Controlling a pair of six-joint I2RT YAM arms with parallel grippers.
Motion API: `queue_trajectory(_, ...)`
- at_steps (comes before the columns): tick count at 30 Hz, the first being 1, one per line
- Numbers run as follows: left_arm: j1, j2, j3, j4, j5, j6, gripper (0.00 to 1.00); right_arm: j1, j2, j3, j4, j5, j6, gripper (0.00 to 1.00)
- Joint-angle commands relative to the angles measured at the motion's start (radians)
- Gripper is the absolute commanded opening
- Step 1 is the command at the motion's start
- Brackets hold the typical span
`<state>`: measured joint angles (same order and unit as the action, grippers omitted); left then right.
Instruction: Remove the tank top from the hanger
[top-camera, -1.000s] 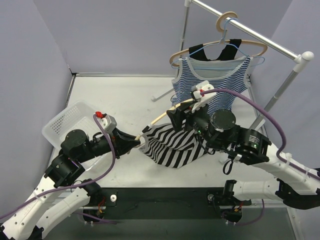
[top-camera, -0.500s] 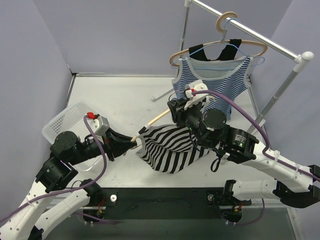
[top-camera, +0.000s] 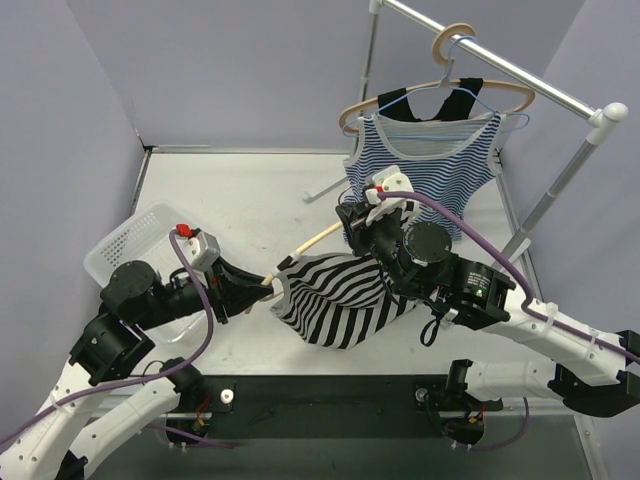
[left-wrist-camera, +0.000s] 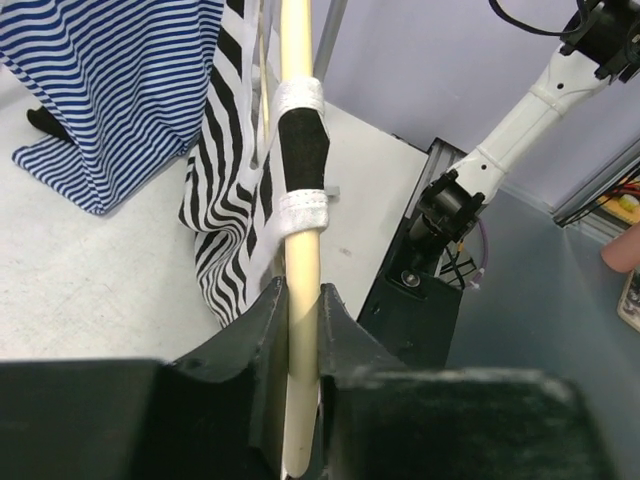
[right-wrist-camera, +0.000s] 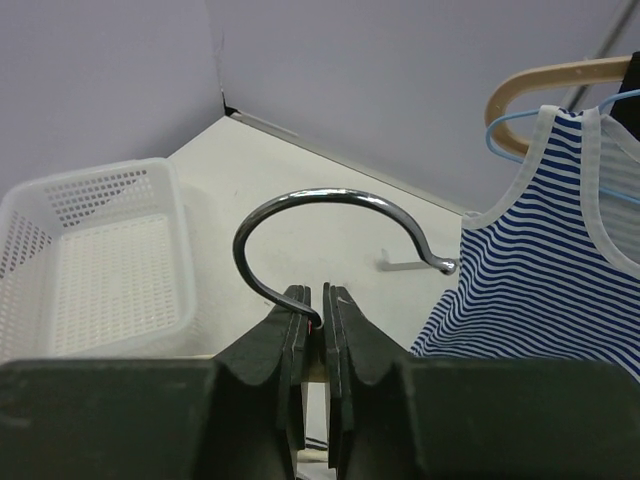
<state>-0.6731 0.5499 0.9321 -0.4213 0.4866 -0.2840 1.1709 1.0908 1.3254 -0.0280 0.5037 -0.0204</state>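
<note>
A black-and-white striped tank top (top-camera: 340, 300) hangs from a wooden hanger (top-camera: 318, 238) held low over the table between both arms. My left gripper (top-camera: 262, 283) is shut on the hanger's left arm end; in the left wrist view the wooden arm (left-wrist-camera: 303, 262) runs up between the jaws of the left gripper (left-wrist-camera: 300, 300). A white-edged black strap (left-wrist-camera: 302, 150) wraps the arm just above, and the striped cloth (left-wrist-camera: 225, 200) droops to its left. My right gripper (top-camera: 352, 222) (right-wrist-camera: 313, 300) is shut on the base of the hanger's metal hook (right-wrist-camera: 330, 192).
A white mesh basket (top-camera: 125, 245) (right-wrist-camera: 110, 260) sits at the left. A clothes rack (top-camera: 520, 75) stands at the back right with a blue-striped tank top (top-camera: 430, 165) (right-wrist-camera: 540, 260) and other hangers on it, close behind my right arm.
My right gripper has moved slightly left to the hanger's hook and shut on it. My left gripper drew back leftward with the hanger end, and the striped top shifted left.
</note>
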Motion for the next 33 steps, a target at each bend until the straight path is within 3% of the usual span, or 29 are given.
queue_trajectory(1,-0.002,0.001,0.089,0.010,-0.053,0.023,0.31,-0.005,-0.042,-0.028,0.186,0.131,0.020,0.00)
queue_trajectory(2,0.000,-0.011,0.096,-0.010,-0.075,0.023,0.45,-0.004,-0.052,-0.031,0.194,0.145,0.020,0.00)
queue_trajectory(4,-0.002,-0.027,0.105,-0.026,-0.118,0.031,0.51,-0.001,-0.066,-0.057,0.204,0.153,0.062,0.00)
queue_trajectory(5,-0.002,-0.040,0.109,-0.036,-0.138,0.031,0.62,0.006,-0.080,-0.072,0.220,0.154,0.066,0.00)
queue_trajectory(8,-0.002,-0.060,0.148,-0.077,-0.204,0.031,0.69,0.019,-0.063,-0.065,0.275,0.206,0.047,0.00)
queue_trajectory(14,-0.002,-0.027,0.276,-0.243,-0.399,0.075,0.73,0.042,0.069,0.136,0.215,0.351,-0.027,0.00)
queue_trajectory(17,-0.002,0.013,0.333,-0.300,-0.407,0.074,0.72,0.047,0.125,0.187,0.221,0.377,-0.039,0.00)
queue_trajectory(22,0.000,0.021,0.349,-0.190,-0.310,0.028,0.72,0.070,0.202,0.288,0.188,0.380,-0.004,0.00)
queue_trajectory(33,-0.002,0.074,0.310,-0.100,-0.378,0.016,0.72,0.142,0.187,0.293,0.102,0.378,0.115,0.00)
